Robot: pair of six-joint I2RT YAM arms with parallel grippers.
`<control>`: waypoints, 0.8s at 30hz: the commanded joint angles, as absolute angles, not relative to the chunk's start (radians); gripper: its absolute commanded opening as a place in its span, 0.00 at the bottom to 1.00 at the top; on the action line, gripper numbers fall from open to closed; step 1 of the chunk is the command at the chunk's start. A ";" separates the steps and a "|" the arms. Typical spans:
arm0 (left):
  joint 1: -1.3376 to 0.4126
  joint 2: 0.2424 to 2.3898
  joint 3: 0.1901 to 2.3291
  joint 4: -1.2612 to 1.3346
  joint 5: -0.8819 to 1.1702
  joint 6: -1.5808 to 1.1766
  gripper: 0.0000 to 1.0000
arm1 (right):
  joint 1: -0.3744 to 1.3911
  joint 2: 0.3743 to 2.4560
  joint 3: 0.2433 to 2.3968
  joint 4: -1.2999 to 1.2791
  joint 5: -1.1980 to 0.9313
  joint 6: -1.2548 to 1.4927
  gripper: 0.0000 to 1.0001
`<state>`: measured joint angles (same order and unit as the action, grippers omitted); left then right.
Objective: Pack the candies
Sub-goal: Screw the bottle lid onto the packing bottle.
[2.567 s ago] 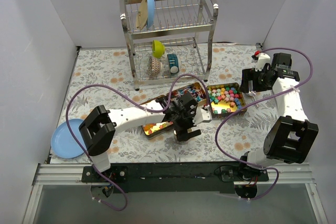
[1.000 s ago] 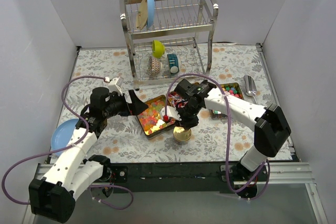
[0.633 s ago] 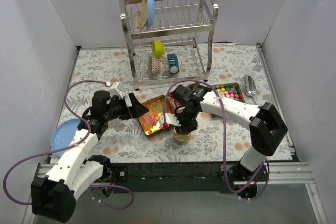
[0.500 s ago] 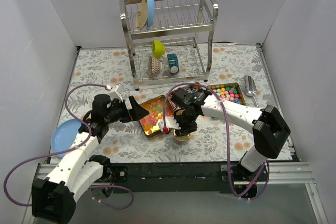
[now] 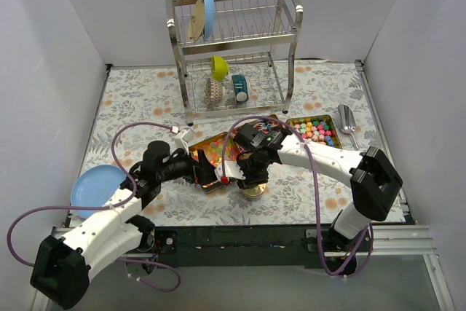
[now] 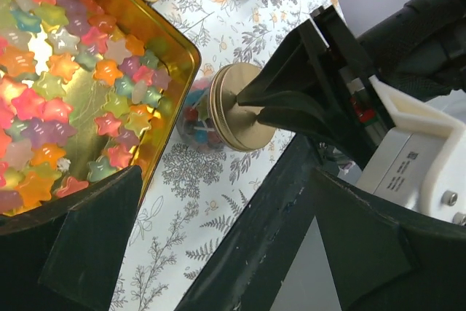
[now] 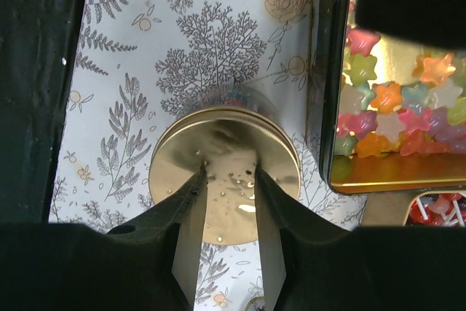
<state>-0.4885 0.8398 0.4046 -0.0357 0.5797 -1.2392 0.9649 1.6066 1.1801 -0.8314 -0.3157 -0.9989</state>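
Observation:
Star-shaped gummy candies [image 6: 51, 71] fill a gold tin [image 5: 206, 152], also seen in the right wrist view [image 7: 393, 100]. Round ball candies [image 5: 314, 130] lie in a second tin at the right. A small glass jar [image 6: 198, 123] with candies inside stands just in front of the gummy tin, and a gold lid [image 7: 226, 172] sits on it. My right gripper [image 7: 229, 180] points down onto that lid; its jaws stand a little apart, tips on the lid's top, gripping nothing. My left gripper [image 6: 226, 253] hangs wide open and empty at the tin's near corner [image 5: 204, 173].
A metal dish rack [image 5: 233, 49] with a blue plate, a cup and small items stands at the back. Another blue plate [image 5: 95, 191] lies at the near left. A spoon [image 5: 346, 118] rests at the far right. A tin of wrapped pieces [image 7: 437, 209] sits beyond the gummies.
My left arm has swung left and higher, bringing its open gripper to the gummy tin's near corner. My right gripper stays over the jar lid, its jaws much narrower.

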 commanded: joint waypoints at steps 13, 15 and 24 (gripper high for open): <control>-0.495 0.756 0.399 -0.083 0.527 -1.173 0.98 | 1.049 1.647 0.982 -0.799 -0.333 -0.893 0.42; -0.494 0.759 0.400 -0.080 0.541 -1.172 0.98 | 1.045 1.632 0.979 -0.801 -0.321 -0.867 0.42; -0.561 0.807 0.354 0.047 0.531 -1.117 0.98 | 0.897 1.549 0.925 -0.907 -0.264 -0.910 0.42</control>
<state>-0.5095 0.7860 0.3939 -0.0513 0.5518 -1.1744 0.9386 1.4952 1.0363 -0.7059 -0.3779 -0.8909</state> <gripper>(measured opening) 0.982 0.415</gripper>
